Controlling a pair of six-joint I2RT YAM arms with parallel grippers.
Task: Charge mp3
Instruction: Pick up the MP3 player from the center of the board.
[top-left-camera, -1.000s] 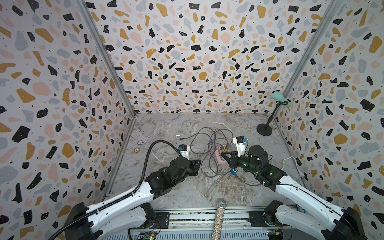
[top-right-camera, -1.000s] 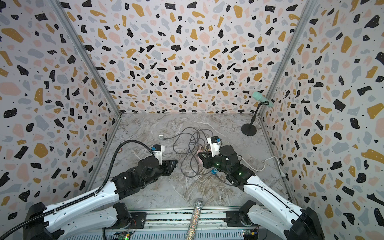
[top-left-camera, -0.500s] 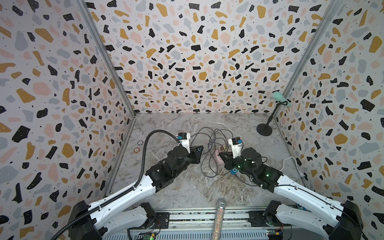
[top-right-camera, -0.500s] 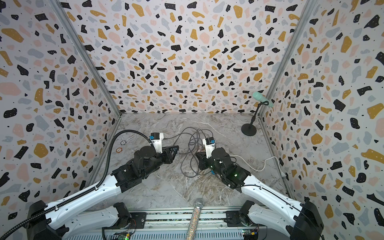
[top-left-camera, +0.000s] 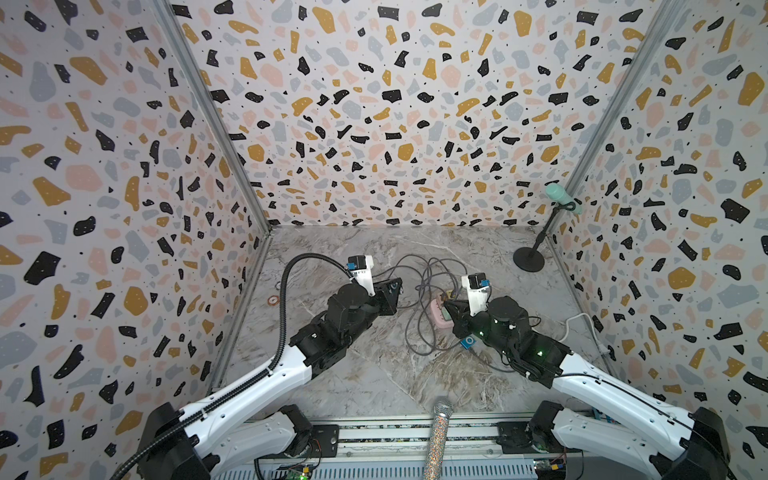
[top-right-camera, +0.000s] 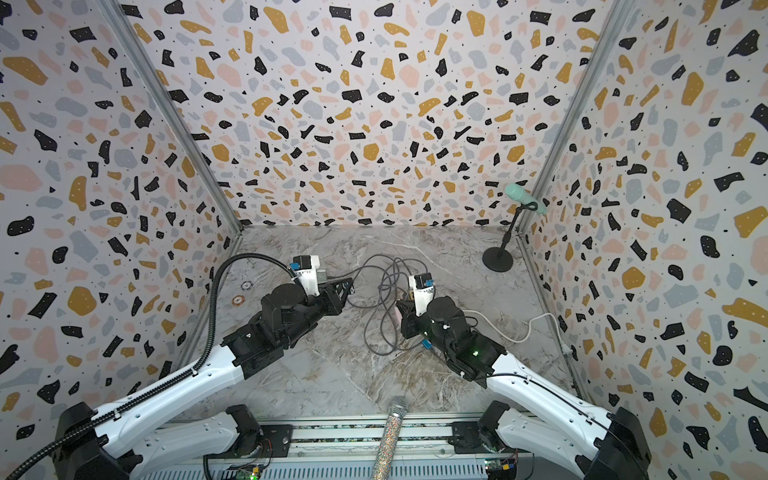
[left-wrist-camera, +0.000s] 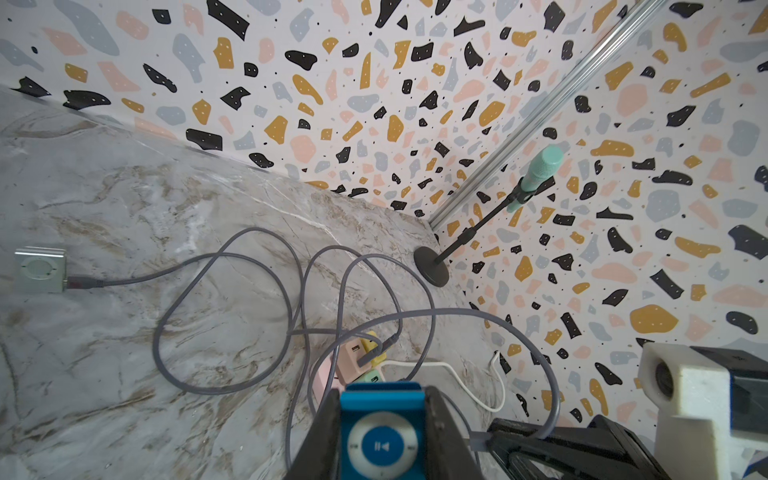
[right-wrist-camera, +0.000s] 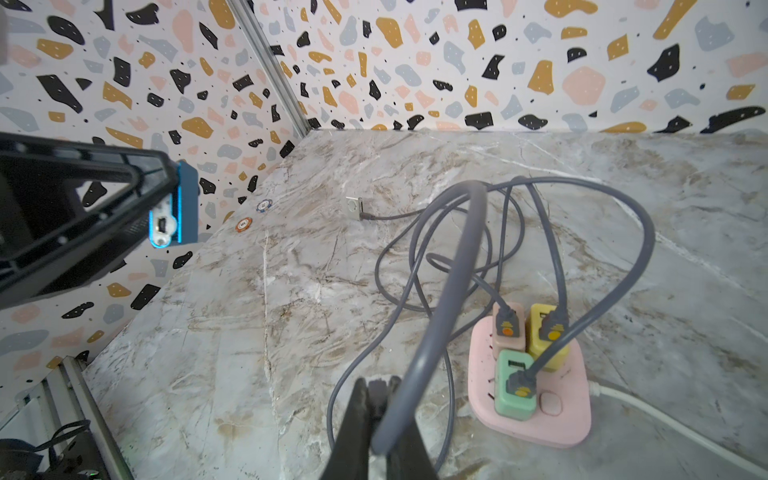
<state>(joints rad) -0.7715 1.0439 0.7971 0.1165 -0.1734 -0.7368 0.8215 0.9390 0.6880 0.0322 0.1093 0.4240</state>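
A blue mp3 with a round control wheel sits between the fingers of my left gripper, which is shut on it and holds it above the table. From the right wrist view the mp3 shows side on, its port facing the right arm. My right gripper is shut on the plug end of a grey cable that loops up from the pink power strip. In both top views the left gripper and the right gripper face each other over the cable tangle.
A silver player lies on the marble with another grey cable plugged in. Pink, yellow and green charger cubes stand on the strip. A black mic stand is at the back right, a glitter microphone at the front, and poker chips at the left wall.
My left gripper has lifted the blue mp3 and carried it toward the back and the cables. The right gripper has shifted slightly left, still gripping the plug.
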